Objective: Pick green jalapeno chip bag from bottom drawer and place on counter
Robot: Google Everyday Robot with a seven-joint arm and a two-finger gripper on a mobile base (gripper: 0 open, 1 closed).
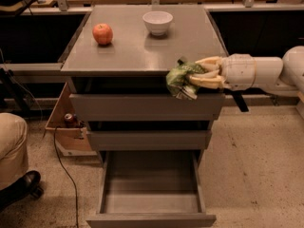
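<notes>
My gripper (199, 73) reaches in from the right and is shut on the green jalapeno chip bag (180, 80), a crinkly green bag with pale patches. It holds the bag in the air at the front right edge of the counter (137, 49), level with the counter's edge and just above the top drawer's front. The bottom drawer (151, 194) is pulled open at the bottom of the view, and its grey floor is bare.
A red apple (102, 33) sits at the counter's left and a white bowl (157, 22) at its back middle. The two upper drawers (145, 107) are shut. A cardboard box (66, 122) with a can stands left of the cabinet. A cable (64, 170) runs over the floor.
</notes>
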